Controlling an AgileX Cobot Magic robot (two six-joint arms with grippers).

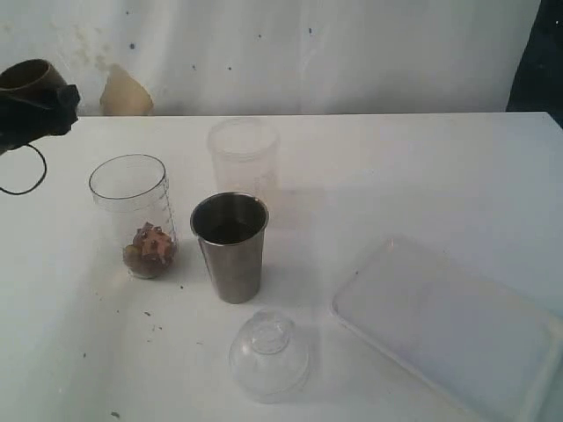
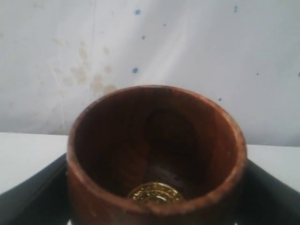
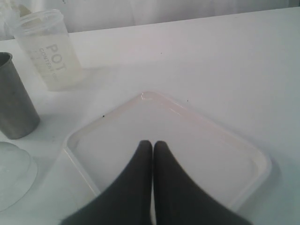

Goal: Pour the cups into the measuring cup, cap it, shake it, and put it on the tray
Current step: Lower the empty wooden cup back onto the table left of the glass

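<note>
At ten o'clock the wooden cup [image 1: 25,76] runs off the edge of sight, at four o'clock the tray [image 1: 440,325] loses its near corner the same way, and the gold thing [image 2: 155,193] down in the cup is half hidden behind its rim.

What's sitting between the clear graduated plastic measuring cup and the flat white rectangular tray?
In the exterior view, the tapered shiny steel tumbler stands upright between the measuring cup and the tray.

The measuring cup [image 1: 130,198] stands left of the tumbler [image 1: 231,264]; another cup [image 1: 244,149] stands behind the tumbler, a lid [image 1: 268,356] before it, and the tray [image 1: 440,325] to its right.
</note>
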